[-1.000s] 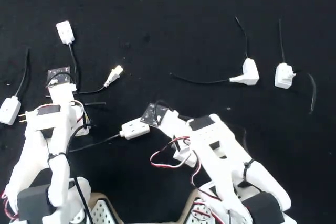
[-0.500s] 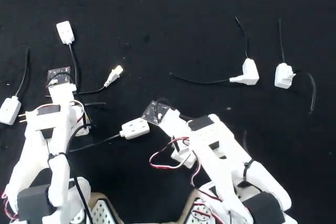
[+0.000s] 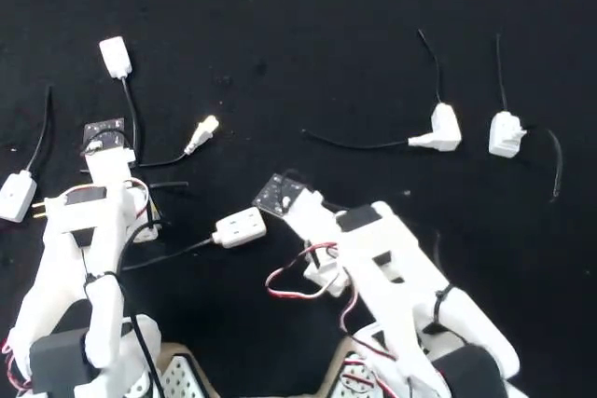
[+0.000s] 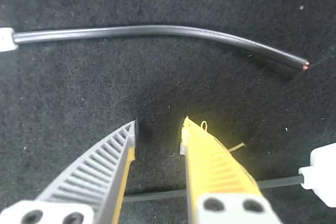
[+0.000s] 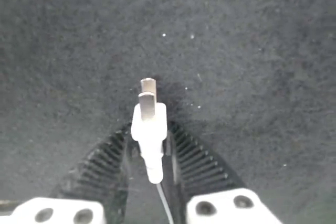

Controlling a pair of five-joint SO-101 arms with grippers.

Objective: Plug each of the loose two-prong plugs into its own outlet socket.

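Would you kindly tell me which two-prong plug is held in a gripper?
The plug clamped in the right gripper; the other plugs lie loose on the table.

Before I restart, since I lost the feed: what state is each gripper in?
Left gripper: open, empty.
Right gripper: shut on a two-prong plug.

The black worktop (image 3: 308, 34) has white things lying on it, each with a thin black wire. A socket block (image 3: 240, 227) lies near the front middle. A small plug (image 3: 201, 134) lies farther back, to its left. On the right, a bent plug (image 3: 440, 130) and a fat plug (image 3: 505, 133) lie near each other.
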